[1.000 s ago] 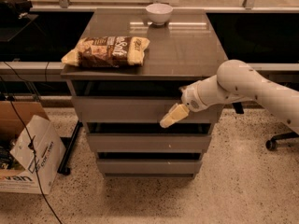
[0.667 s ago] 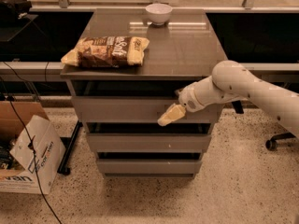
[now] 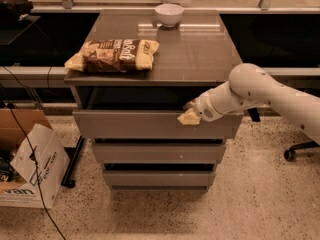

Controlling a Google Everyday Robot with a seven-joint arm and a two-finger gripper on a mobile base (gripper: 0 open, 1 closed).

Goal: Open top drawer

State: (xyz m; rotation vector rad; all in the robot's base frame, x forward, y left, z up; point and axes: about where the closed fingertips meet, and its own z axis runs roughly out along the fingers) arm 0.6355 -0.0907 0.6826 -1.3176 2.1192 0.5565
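Note:
The top drawer (image 3: 135, 125) is the widest of three plain grey-brown fronts under the cabinet top. It stands pulled out a little, with a dark gap showing behind its upper edge. My gripper (image 3: 189, 116) comes in from the right on a white arm. Its pale fingertips rest at the drawer front's upper edge, right of centre. The middle drawer (image 3: 157, 153) and bottom drawer (image 3: 157, 178) sit below, both closed.
A bag of chips (image 3: 112, 54) lies on the cabinet top (image 3: 200, 59) at the left. A white bowl (image 3: 168, 14) stands at the back. A cardboard box (image 3: 30, 164) sits on the floor to the left, with cables. A chair base (image 3: 300, 151) is at right.
The gripper has moved from in front of the top drawer to its upper edge. The drawer now stands out further from the cabinet.

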